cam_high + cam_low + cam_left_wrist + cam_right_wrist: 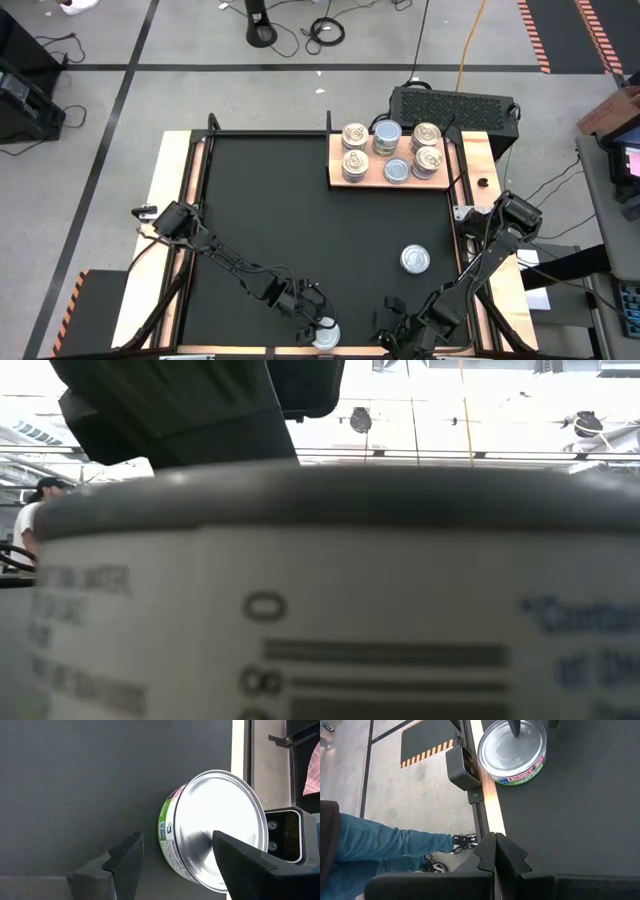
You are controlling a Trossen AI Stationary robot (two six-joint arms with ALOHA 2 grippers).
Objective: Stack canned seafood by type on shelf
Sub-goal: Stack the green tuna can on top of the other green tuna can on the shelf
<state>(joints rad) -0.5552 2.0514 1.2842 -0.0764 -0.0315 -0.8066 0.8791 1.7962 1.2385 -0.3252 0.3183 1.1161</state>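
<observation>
A silver-topped can with a green-edged label stands on the black mat at the table's near edge; up close it fills the low view. My left gripper is open at this can, one finger over its lid and the other over the mat beside its wall. My right gripper is shut and holds nothing, to the right of the can by the near edge. Another can stands on the mat at the right. The shelf, a wooden board at the far right, bears several cans. My left gripper comes at the can slanting down from the table's left. One fingertip stands over the lid's middle; I cannot tell whether it touches. The other finger is clear of the can's wall.
A small dark camera box sits on the wooden near-edge strip, right beside the can. A black ventilated box stands behind the shelf. A person's legs in jeans show beyond the near edge.
</observation>
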